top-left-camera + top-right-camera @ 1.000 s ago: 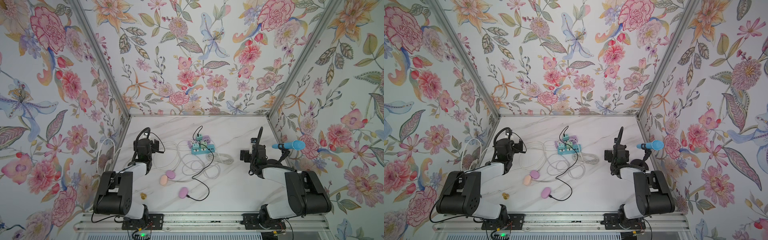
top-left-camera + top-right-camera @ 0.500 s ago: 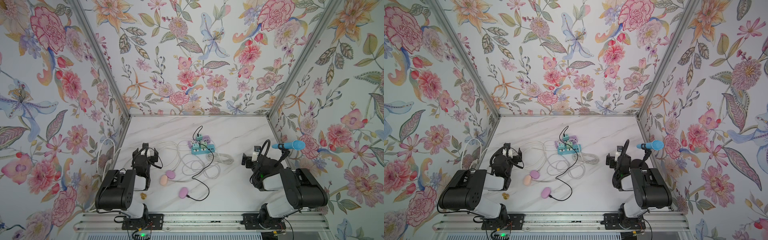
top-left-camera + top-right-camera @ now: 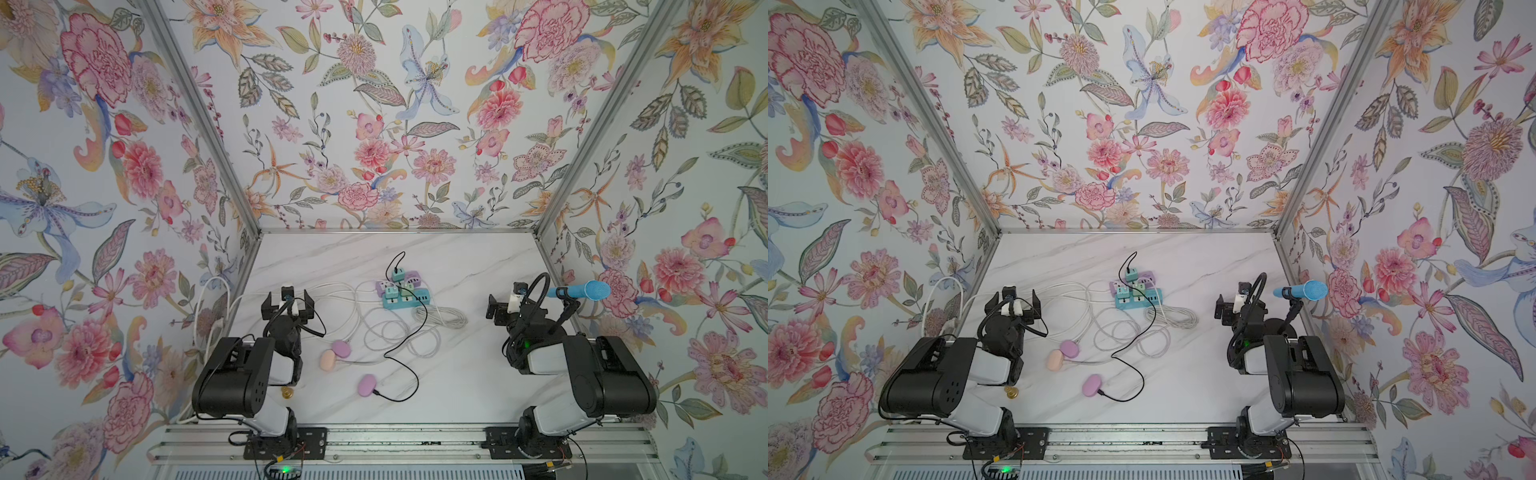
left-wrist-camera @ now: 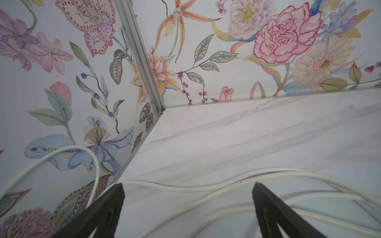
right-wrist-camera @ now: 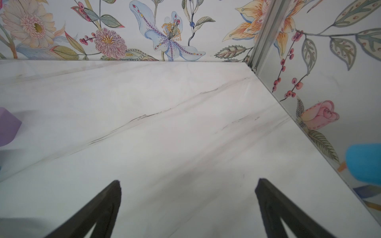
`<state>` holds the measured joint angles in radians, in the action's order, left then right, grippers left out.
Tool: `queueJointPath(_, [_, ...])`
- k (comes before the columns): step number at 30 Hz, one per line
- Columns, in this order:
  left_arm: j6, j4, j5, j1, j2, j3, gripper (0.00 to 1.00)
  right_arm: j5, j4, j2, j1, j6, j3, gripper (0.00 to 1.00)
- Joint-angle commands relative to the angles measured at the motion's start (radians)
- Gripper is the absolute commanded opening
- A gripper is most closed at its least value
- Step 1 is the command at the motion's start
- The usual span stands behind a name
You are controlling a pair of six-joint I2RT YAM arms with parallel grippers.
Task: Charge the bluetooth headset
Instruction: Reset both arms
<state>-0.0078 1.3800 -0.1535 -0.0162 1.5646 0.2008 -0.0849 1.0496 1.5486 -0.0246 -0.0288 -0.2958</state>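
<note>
In both top views a lilac oval bluetooth headset case (image 3: 367,384) (image 3: 1091,385) lies near the table's front. A thin black cable (image 3: 409,374) ends at its right side and runs back to a teal adapter on the teal power strip (image 3: 405,300). My left gripper (image 3: 287,300) (image 4: 187,185) is open and empty, low over white cords, left of the strip. My right gripper (image 3: 496,309) (image 5: 188,181) is open and empty above bare marble at the right. Both are well away from the case.
A second lilac oval case (image 3: 341,348) and a peach one (image 3: 328,359) touch each other beside the left arm. Loops of white cord (image 3: 390,332) sprawl mid-table. A blue microphone (image 3: 590,289) sits on a black stand by the right arm. A small brass knob (image 3: 286,392) sits by the left base.
Both arms have folded back toward their bases and the right wrist has risen a little. Both grippers stay open. The cases, cables and power strip have not moved.
</note>
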Motion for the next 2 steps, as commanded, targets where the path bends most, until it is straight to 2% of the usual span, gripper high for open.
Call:
queueJointPath(1, [-0.005, 0.020, 0.033, 0.007, 0.008, 0.003, 1.00, 0.013, 0.039, -0.004, 0.000, 0.002, -0.005, 0.99])
queueJointPath(2, [-0.005, 0.041, 0.030, 0.006, 0.008, -0.006, 1.00, 0.014, 0.044, -0.007, 0.000, 0.003, 0.000, 0.99])
